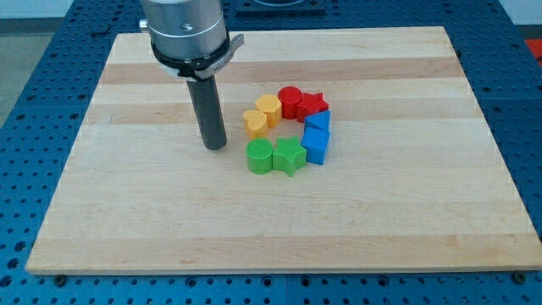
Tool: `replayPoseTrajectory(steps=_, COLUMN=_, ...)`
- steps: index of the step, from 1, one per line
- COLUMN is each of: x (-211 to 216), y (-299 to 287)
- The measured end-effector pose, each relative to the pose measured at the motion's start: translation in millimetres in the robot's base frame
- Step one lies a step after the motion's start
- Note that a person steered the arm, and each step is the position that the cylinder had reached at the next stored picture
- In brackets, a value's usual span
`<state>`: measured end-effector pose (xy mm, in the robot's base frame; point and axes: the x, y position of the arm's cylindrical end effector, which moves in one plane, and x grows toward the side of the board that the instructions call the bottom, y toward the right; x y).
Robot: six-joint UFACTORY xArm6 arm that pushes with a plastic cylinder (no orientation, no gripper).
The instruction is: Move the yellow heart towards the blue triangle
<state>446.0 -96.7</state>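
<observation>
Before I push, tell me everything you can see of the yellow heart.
The yellow heart is a small, matte, plastic-looking block lying flat on the wooden board, at the left end of a ring of blocks. Its upper right side touches the yellow-orange block; the green round block sits just below it, apparently with a small gap. My tip stands to its left, not touching. The blue triangle lies across the ring, to its right.

A single view looks down at a slant from beyond the bottom edge of the wooden board (279, 229), facing its top edge. It stands far enough back that all four edges and corners show, with blue perforated table (38, 102) around. The arm's upper part is cropped at the top edge.
</observation>
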Motion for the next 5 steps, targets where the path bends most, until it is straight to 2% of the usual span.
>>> replayPoseTrajectory(steps=5, x=0, y=38)
